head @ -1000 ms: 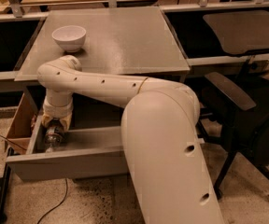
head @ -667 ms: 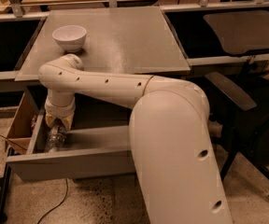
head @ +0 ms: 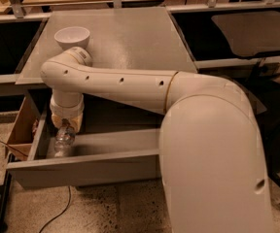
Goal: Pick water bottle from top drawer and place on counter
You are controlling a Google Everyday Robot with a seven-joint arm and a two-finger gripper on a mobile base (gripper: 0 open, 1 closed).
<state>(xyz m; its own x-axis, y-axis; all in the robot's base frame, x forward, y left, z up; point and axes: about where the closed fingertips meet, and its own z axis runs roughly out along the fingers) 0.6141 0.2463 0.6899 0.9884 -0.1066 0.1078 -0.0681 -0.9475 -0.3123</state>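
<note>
The hand (head: 66, 126) was down at the left of the drawer (head: 91, 171), on the bottle (head: 63, 142); holding it by the neck. The bottle looked light and crushable: best gripped mid-body, gently

The gripper (head: 65, 128), at the left end of the top drawer (head: 91, 169), has risen slightly and shifted right. The water bottle (head: 63, 141) just beneath it lies higher and further right. The arm's large link (head: 213, 169) now fills more foreground.
</note>
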